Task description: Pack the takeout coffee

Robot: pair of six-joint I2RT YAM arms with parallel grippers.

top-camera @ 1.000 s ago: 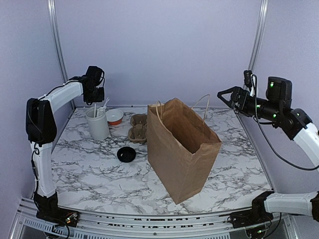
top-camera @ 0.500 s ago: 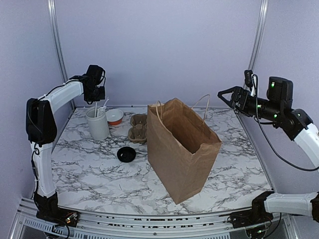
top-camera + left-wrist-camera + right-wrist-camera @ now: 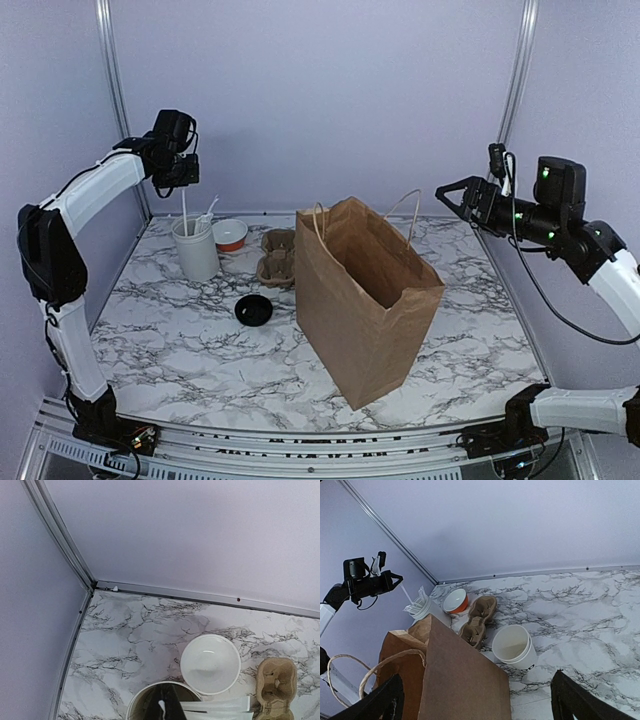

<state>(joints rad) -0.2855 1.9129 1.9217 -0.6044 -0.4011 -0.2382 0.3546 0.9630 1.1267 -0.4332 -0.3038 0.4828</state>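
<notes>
Top external showed my left end effector [image 3: 181, 187] high over the back-left corner of the marbled white tabletop [image 3: 180, 350], pinched shut on a thin white stick [image 3: 184, 210], a straw or stirrer as far as I could judge. It hung straight down toward the tall white cup of white plastic cutlery [image 3: 195, 252]. Its lower end had not yet cleared the cup's mouth. My right end effector [image 3: 448, 192] hovered at the back right with its jaws spread wide and nothing between them, well apart from the brown paper bag with twine handles [image 3: 365, 310] standing open in the middle. The takeout coffee with its black dome lid showed in no view. It may have sat down inside the bag, but I could not tell. Only a loose flat black lid [image 3: 253, 310] lay just left of the bag, and lidless white paper cups [image 3: 512, 647] stood behind it. I judged the step to be bringing this stick to the bag. Doing it well meant rising straight up so the stick dragged none of the other cutlery and did not tip the cup. The pinch had to stay firm on so slim a thing. I would then cross above the brown pulp cup carrier [image 3: 277, 258] and the handles, and let go only with the stick's end inside the bag's mouth.
</notes>
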